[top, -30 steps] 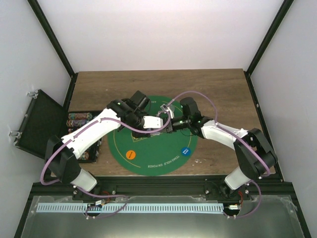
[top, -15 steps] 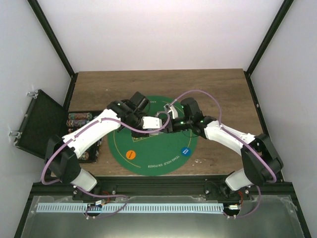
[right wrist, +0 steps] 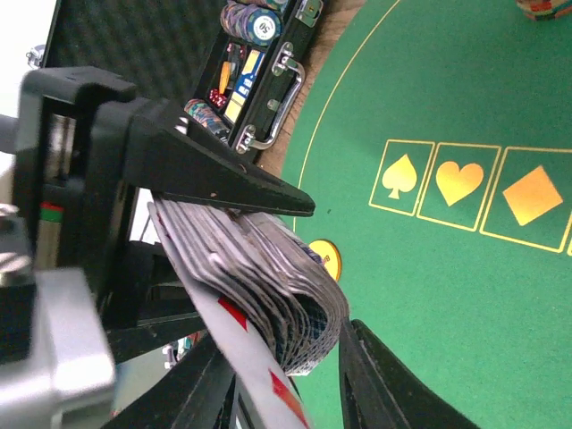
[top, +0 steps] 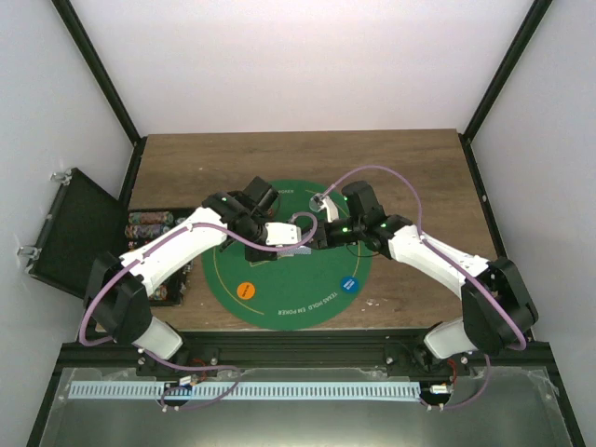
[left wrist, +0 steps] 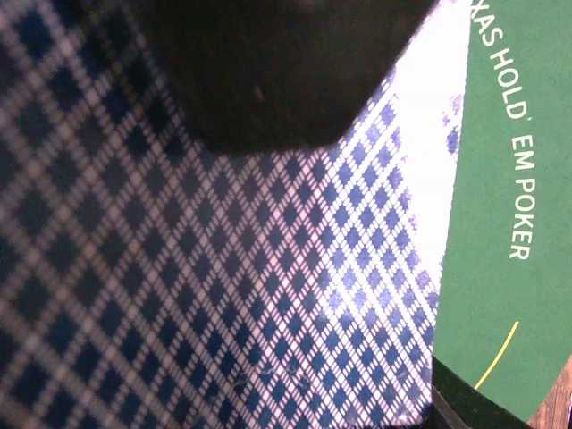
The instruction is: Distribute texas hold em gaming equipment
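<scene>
My left gripper (top: 282, 238) is shut on a deck of playing cards (top: 296, 233) and holds it above the round green poker mat (top: 289, 298). In the left wrist view the blue-diamond card back (left wrist: 223, 295) fills the frame under a dark finger (left wrist: 268, 80). My right gripper (right wrist: 286, 393) is open, its fingers either side of the deck's free end (right wrist: 268, 295). The bottom card, with red pips, bends away from the rest. An orange disc (top: 246, 290) and a blue disc (top: 348, 283) lie on the near part of the mat.
An open black chip case (top: 154, 228) with rows of chips stands left of the mat, its lid (top: 70, 228) leaning outward. It also shows in the right wrist view (right wrist: 255, 63). A small stack of chips (right wrist: 545, 7) sits on the mat. Black frame posts stand at the sides.
My right arm has swung its elbow outward and brought its fingers onto the deck's end. My left gripper with the deck has shifted slightly left and nearer.
</scene>
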